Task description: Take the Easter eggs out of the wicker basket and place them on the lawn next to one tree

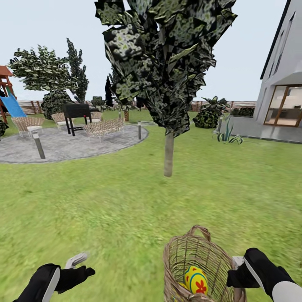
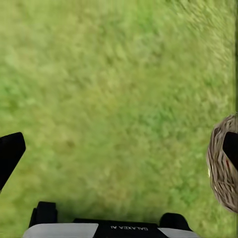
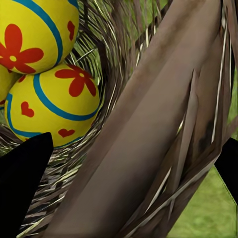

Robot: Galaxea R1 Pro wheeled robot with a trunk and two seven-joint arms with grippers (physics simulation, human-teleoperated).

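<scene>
Basket [image 1: 197,264] gripped by right end effector [image 3: 129,163], eggs [image 3: 52,101] inside.
Left end effector [image 1: 77,264] released, over lawn [image 1: 105,209]; tree [image 1: 168,155] ahead.

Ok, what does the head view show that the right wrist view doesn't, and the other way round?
Head view alone: the thin-trunked leafy tree ahead, the grey paved patio with wicker chairs, the house, and the left gripper over grass. Right wrist view alone: a second and part of a third yellow flower-marked Easter egg close up, inside the weave. Both: the tan wicker basket, one egg, green lawn, and the right gripper at the basket's rim.
</scene>
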